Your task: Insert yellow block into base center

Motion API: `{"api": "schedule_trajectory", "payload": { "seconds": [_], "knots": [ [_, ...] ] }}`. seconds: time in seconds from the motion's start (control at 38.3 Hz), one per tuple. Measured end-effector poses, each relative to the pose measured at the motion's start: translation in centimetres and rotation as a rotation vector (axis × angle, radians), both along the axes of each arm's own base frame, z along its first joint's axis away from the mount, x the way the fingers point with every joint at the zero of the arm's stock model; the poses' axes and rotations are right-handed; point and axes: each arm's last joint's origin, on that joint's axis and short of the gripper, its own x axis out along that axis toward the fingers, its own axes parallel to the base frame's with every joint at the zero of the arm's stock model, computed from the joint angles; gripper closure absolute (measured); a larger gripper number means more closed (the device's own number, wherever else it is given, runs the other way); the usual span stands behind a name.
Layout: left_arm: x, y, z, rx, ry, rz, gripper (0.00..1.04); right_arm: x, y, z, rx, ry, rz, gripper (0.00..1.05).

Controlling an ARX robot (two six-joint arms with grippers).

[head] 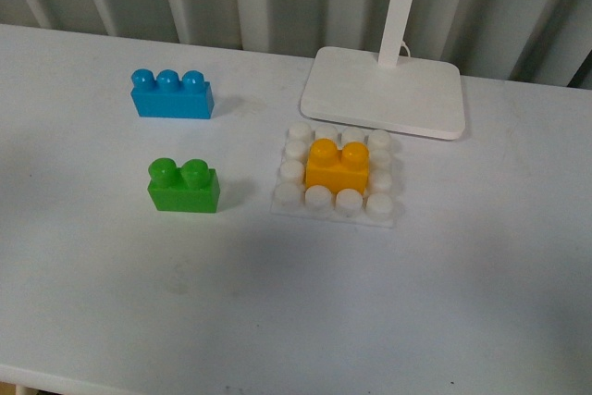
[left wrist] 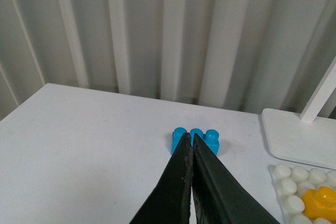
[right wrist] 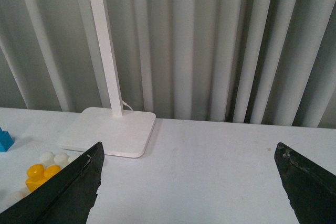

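Note:
The yellow block (head: 338, 165) stands upright on the middle studs of the white base (head: 335, 202), with white studs showing on all sides of it. Neither arm appears in the front view. In the left wrist view my left gripper (left wrist: 190, 136) is shut with nothing in it, its tips in line with the blue brick (left wrist: 202, 139); the yellow block (left wrist: 321, 203) and base (left wrist: 292, 188) sit at that picture's lower right. My right gripper (right wrist: 189, 150) is open wide over bare table, with the yellow block (right wrist: 41, 174) on the base (right wrist: 52, 158) off to one side.
A blue three-stud brick (head: 171, 93) lies at the back left and a green two-stud brick (head: 183, 186) nearer the front left. A white lamp foot (head: 384, 92) with an upright pole (head: 401, 6) stands just behind the base. Corrugated wall behind the table.

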Motion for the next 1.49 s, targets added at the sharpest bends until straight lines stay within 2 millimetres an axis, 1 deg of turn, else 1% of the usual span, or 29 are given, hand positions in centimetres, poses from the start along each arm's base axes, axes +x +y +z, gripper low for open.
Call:
{"api": "schedule_trajectory", "payload": {
  "seconds": [0.1,0.16,0.24,0.31,0.42,0.91,1.49],
  "knots": [
    [-1.0,0.6,-0.3,0.000,0.001,0.000,1.01,0.0,0.0,0.0,0.000,0.000,0.000,0.09],
    [-1.5,0.9,-0.8,-0.001,-0.016,-0.002,1.01,0.0,0.0,0.0,0.000,0.000,0.000,0.09],
    [-2.1,1.2,-1.4,0.001,0.007,0.002,1.01,0.0,0.0,0.0,0.000,0.000,0.000,0.09],
    [-2.5,1.8,-1.4,0.000,0.006,-0.021,1.01,0.0,0.0,0.0,0.000,0.000,0.000,0.09],
    [-3.0,2.3,-1.2,0.000,-0.004,0.006,1.01,0.0,0.0,0.0,0.000,0.000,0.000,0.09],
    [-5.0,2.4,-0.6,-0.001,-0.025,0.004,1.01,0.0,0.0,0.0,0.000,0.000,0.000,0.09],
    [-6.1,2.4,-0.6,-0.001,-0.026,0.004,1.01,0.0,0.0,0.0,0.000,0.000,0.000,0.09]
  ]
}}
